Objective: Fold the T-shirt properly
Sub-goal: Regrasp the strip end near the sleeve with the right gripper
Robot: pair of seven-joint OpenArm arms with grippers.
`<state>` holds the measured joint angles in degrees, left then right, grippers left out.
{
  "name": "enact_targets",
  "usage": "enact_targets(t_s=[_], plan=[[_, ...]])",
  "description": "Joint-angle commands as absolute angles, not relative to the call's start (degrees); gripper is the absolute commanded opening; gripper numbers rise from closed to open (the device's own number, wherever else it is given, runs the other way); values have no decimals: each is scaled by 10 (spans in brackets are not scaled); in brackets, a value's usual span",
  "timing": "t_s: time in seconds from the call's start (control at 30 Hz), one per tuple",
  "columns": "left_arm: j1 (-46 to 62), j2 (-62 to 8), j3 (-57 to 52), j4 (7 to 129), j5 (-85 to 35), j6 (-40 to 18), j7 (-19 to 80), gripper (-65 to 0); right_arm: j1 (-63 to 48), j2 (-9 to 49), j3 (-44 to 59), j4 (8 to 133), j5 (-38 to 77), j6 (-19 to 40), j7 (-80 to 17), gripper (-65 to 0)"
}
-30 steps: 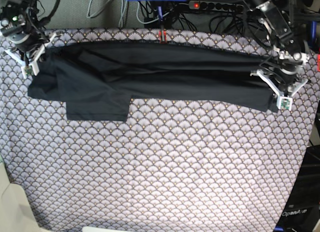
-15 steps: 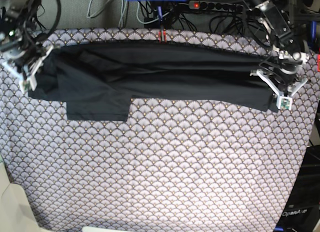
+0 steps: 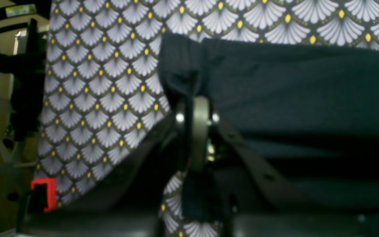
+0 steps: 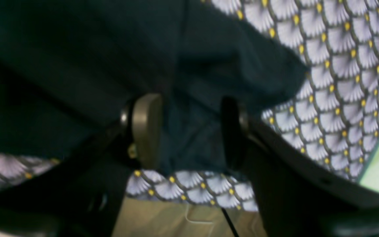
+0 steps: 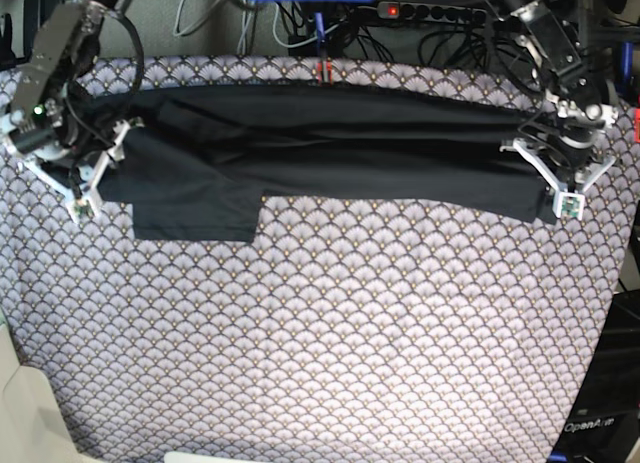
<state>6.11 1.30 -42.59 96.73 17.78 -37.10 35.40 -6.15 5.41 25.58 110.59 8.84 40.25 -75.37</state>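
Inspection of the base view, left to right. Right end effector (image 5: 85,178) sits at the left end of the T-shirt (image 5: 320,148), over its outer edge. Its wrist view shows the two fingers (image 4: 146,128) standing apart, with dark cloth lying slack in the gap between them and not pinched; it is released.

T-shirt: black, folded into a long narrow band across the far part of the bench (image 5: 330,333), running nearly the full width. One sleeve (image 5: 195,211) projects from the band toward the near side, left of centre, lying flat. The near half of the scallop-patterned tablecloth (image 5: 330,383) carries nothing else.

A red clip (image 5: 324,73) sits at the far edge of the bench, about mid-width, with a power strip (image 5: 430,13) and cables behind it.

Left end effector (image 5: 560,178) sits at the right end of the band. Its wrist view shows the fingers (image 3: 200,131) pressed together with a fold of black cloth caught between them and bunched above the tips; it is clenched on the T-shirt. Cloth at that corner lies touching the tablecloth.
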Motion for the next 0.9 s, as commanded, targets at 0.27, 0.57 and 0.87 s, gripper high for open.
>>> enact_targets(t_s=[0.27, 0.57, 0.87], plan=[[53, 8, -425, 976, 175, -364, 343, -650, -45, 40, 260, 1112, 88, 400, -749, -320], [53, 9, -426, 976, 175, -363, 343, -650, -47, 27, 262, 1111, 87, 400, -746, -320], [55, 8, -427, 976, 175, -364, 343, -650, -46, 28, 298, 1062, 87, 400, -709, -321]])
